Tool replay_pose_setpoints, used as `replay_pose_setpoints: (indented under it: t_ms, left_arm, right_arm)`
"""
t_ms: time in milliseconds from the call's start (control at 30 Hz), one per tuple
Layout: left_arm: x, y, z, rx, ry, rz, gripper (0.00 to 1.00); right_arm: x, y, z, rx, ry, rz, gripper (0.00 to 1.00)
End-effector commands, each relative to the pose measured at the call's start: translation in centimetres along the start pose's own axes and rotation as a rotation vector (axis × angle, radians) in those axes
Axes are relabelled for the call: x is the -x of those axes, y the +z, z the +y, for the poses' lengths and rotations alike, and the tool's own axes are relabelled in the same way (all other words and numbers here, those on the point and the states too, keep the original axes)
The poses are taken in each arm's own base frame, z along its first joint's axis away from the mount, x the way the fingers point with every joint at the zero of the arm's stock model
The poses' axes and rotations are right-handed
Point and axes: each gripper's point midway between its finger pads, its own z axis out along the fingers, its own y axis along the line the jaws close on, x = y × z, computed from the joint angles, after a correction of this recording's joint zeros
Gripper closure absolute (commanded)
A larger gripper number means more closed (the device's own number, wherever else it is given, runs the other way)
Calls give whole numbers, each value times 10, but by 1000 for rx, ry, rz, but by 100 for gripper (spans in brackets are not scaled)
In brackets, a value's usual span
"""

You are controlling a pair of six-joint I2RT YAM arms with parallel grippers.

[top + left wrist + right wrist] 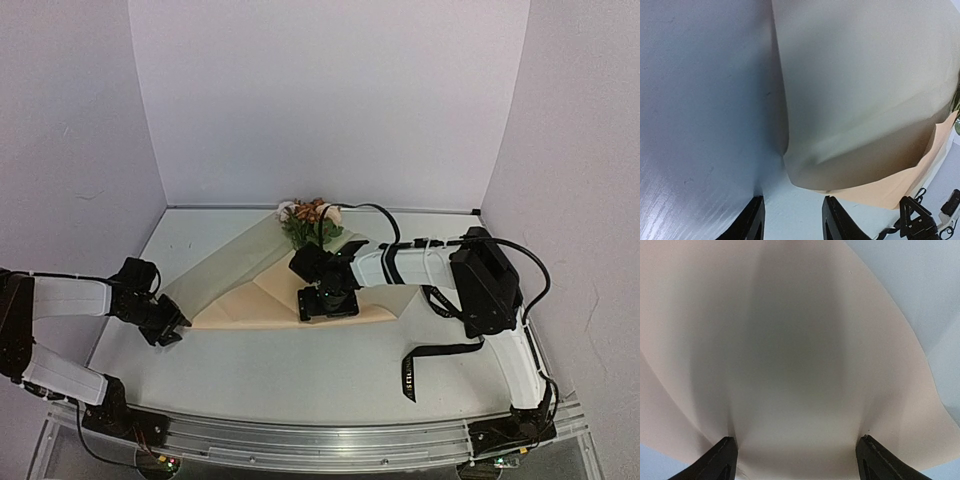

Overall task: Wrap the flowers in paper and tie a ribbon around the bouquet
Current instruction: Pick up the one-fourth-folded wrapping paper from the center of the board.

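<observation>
The flowers (pixel 312 222) were partly covered by the folded paper (pixel 250 290) on the white table (pixel 300 370) — left gripper (pixel 793 201) was parted, right gripper (pixel 798 438) spread wide, nothing grasped.

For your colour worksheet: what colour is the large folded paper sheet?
The large folded paper sheet is peach-tan on one side and pale grey-green on the other, clearest in the left wrist view.

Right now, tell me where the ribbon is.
In the top view the ribbon lies flat on the table on the right side, nearer than the paper and just left of the right arm.
</observation>
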Motion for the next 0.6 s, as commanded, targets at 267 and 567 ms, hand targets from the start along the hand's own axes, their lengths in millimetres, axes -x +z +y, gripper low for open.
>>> replay_pose_setpoints:
  t_ms: [267, 567]
  left_arm:
    - [14, 10, -20, -43, 48, -52, 74]
    - [22, 3, -37, -51, 112, -93, 93]
  right_arm:
    - [16, -20, 8, 28, -17, -52, 15]
    - [23, -24, 13, 41, -33, -69, 13]
